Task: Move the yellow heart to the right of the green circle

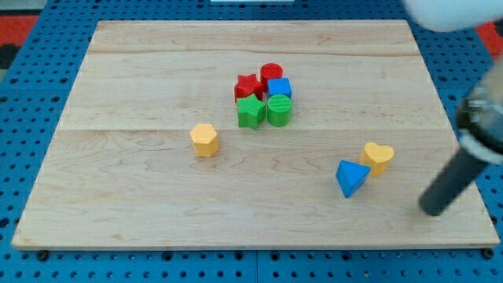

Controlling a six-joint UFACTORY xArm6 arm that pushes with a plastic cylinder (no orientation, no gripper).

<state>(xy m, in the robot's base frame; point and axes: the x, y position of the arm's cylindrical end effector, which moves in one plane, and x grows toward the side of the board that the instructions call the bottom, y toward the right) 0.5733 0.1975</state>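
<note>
The yellow heart (378, 156) lies at the view's lower right, touching the blue triangle (350, 178) at its lower left. The green circle (279, 110) sits in a cluster near the board's middle, well to the upper left of the heart. My tip (431, 210) rests on the board to the lower right of the yellow heart, about a block's width or more away, touching no block. The dark rod rises from it toward the view's right edge.
The cluster also holds a green star (251, 112), a red star (247, 86), a red circle (271, 74) and a blue cube (280, 88). A yellow hexagon (204, 140) stands alone at the left. The wooden board (118, 196) lies on a blue surface.
</note>
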